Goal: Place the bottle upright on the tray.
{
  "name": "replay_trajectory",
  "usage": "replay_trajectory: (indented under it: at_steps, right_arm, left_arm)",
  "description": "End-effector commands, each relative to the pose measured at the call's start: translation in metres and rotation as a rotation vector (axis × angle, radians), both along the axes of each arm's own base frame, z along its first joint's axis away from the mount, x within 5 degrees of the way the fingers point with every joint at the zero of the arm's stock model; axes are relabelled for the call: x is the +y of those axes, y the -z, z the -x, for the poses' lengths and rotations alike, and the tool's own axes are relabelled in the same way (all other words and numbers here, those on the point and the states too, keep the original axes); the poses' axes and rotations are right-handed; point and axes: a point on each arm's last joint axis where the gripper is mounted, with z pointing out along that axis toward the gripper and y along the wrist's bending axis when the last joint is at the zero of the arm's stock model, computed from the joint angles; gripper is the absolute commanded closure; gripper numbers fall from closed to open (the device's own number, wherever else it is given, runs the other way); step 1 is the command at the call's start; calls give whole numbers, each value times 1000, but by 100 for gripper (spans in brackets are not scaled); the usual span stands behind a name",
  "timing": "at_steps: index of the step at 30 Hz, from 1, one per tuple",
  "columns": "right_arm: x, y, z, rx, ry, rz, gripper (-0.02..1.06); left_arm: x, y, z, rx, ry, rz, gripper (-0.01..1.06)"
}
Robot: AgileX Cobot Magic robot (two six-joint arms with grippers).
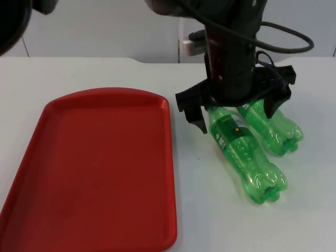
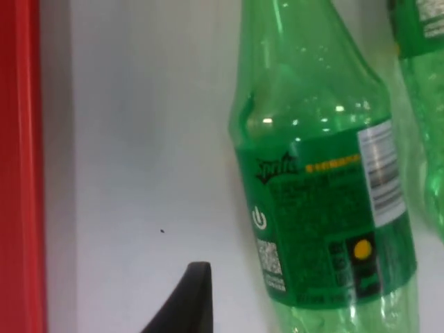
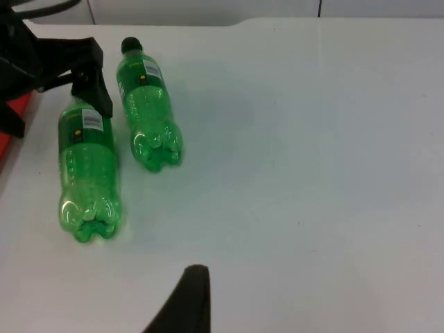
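Observation:
Two green plastic bottles lie on their sides on the white table, right of the red tray. The nearer bottle has a green label; the other bottle lies just beyond it. My left gripper hangs open over the bottles' neck ends, one finger toward the tray, the other finger over the far bottle. It holds nothing. My right gripper waits well off to the right, over bare table.
The tray's raised rim runs close beside the nearer bottle, with a strip of white table between them. The grey partition wall closes the table at the back. Open table lies right of the bottles.

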Motion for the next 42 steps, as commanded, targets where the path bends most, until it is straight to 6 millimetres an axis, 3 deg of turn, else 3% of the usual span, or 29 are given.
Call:
replay_trajectory:
  at_steps: [1, 16, 32, 42]
  right_arm:
    - [0, 0, 0, -8, 8, 0, 9]
    - [0, 0, 0, -8, 8, 0, 9]
    - [0, 0, 0, -8, 8, 0, 9]
    - [0, 0, 0, -8, 8, 0, 9]
  left_arm:
    - [-2, 4, -1, -5, -16, -2, 0]
    - [-12, 34, -15, -27, -17, -26, 0]
    - [7, 49, -34, -37, -74, -51, 0]
    - [3, 68, -35, -32, -74, -24, 0]
